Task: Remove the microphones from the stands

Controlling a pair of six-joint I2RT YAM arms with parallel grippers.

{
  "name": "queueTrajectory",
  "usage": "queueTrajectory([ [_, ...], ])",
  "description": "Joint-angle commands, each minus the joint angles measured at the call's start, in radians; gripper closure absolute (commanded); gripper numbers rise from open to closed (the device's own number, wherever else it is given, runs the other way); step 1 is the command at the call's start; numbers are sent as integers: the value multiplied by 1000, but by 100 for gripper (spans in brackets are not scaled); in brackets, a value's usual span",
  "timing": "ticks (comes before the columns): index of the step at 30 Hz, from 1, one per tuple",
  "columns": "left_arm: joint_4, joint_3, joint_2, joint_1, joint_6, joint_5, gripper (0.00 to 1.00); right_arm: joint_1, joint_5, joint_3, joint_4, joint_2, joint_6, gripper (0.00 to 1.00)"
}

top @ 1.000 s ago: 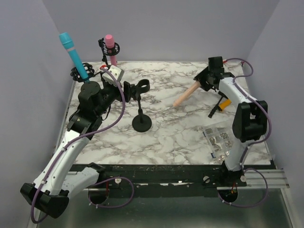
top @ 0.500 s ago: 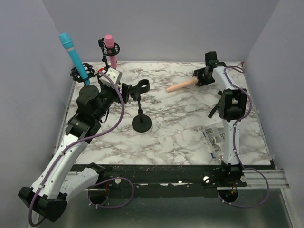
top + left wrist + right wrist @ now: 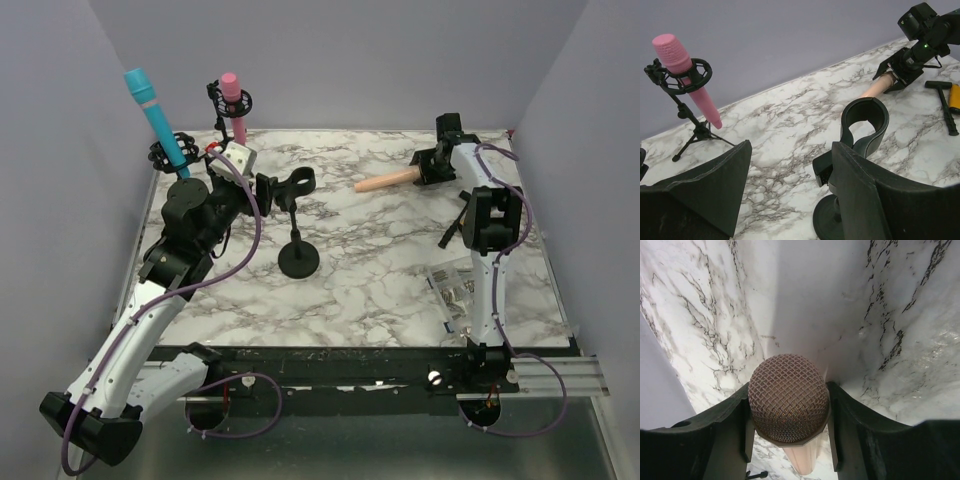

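The black stand (image 3: 298, 258) with a round base stands mid-table, and its clip (image 3: 297, 183) is empty. My left gripper (image 3: 262, 192) is open just left of the clip. In the left wrist view the clip (image 3: 865, 120) sits beside the right finger (image 3: 880, 200), and the left gripper (image 3: 790, 190) holds nothing. My right gripper (image 3: 428, 168) is at the back right, shut on the peach microphone (image 3: 385, 181), which points left, low over the table. In the right wrist view its mesh head (image 3: 788, 397) fills the right gripper (image 3: 788, 415).
A blue microphone (image 3: 155, 117) and a pink microphone (image 3: 233, 100) stand in their own stands at the back left. A black and yellow tool (image 3: 947, 100) lies at the right. A clear bag of small parts (image 3: 462, 293) lies at the front right.
My right gripper has swung toward the back of the table with the peach microphone, which now lies level and points left. My left arm has barely moved.
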Motion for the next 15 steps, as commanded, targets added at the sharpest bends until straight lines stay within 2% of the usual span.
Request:
queueTrajectory([
  [1,33,-8,-9,15,-15,28,34,-5,63,-74,-10,39,13,79],
  [3,36,-10,-9,16,-17,31,34,-5,56,-100,4,39,13,77],
  [10,36,-10,-11,20,-20,38,34,-5,51,-180,82,25,-13,50],
  [15,40,-12,-15,25,-23,40,34,-5,58,-203,102,22,-30,40],
])
